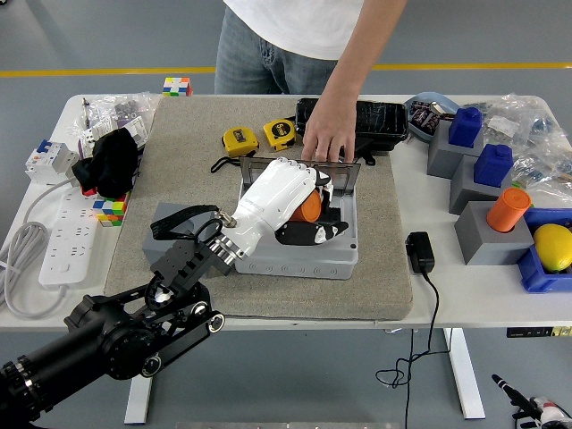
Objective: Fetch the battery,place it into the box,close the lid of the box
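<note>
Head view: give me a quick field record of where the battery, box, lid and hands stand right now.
battery: orange cylinder, gripped in left hand, over the open box
box: grey, on the mat, open
lid: clear, upright at the box's far edge
person's hand: resting on top edge of lid, holding it open
right hand: in the bottom-right corner of the view, away from the box
step: battery not released, lid not closed

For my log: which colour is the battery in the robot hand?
Orange; the battery shows in the head view, inside the left hand.
</note>
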